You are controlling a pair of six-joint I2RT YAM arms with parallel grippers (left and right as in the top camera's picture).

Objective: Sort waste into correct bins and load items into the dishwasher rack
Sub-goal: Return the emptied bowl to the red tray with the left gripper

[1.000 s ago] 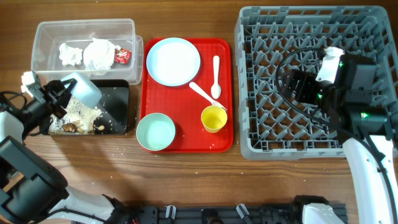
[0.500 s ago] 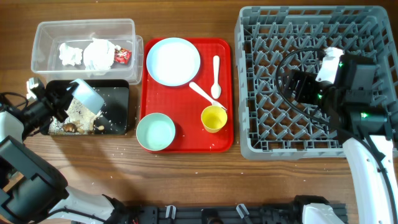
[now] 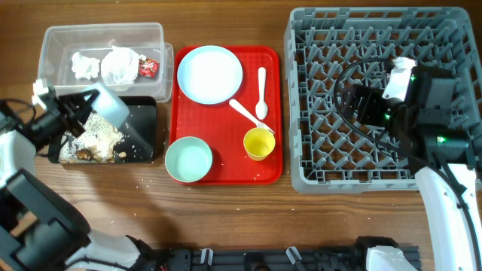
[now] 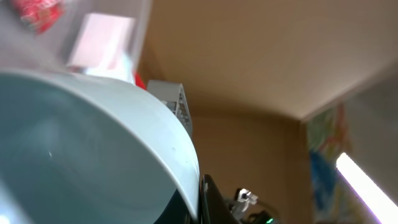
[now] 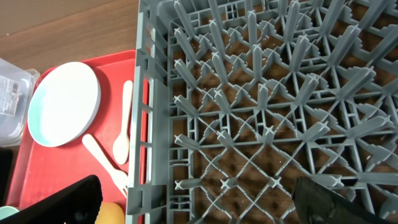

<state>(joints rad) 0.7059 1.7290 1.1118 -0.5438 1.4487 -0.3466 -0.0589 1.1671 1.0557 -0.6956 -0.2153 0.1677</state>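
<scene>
Napkins (image 3: 113, 64) sit in the clear tub (image 3: 53, 38). Left tool (image 3: 77, 111) pinches the small bowl (image 3: 109, 110) (tipped over the black tray (image 3: 145, 147)). Right tool (image 5: 196, 202) is spread wide, and the dishwasher rack (image 3: 301, 113) is bare.

Item count:
- Bins: two, consisting of one clear tub (image 3: 56, 41) and one black tray (image 3: 143, 120).
- Red tray (image 3: 222, 120): one.
- Dishwasher rack (image 3: 339, 179): one.
- Plate (image 3: 210, 74): one.
- Bowls: two, a small pale bowl (image 3: 105, 107) and a mint-green bowl (image 3: 188, 159).
- Yellow cup (image 3: 258, 143): one.
- Cutlery: one white spoon (image 3: 261, 84) and one white fork (image 3: 247, 114).
- Crumpled napkins (image 3: 117, 65): two.
- Red wrapper (image 3: 148, 67): one.
</scene>
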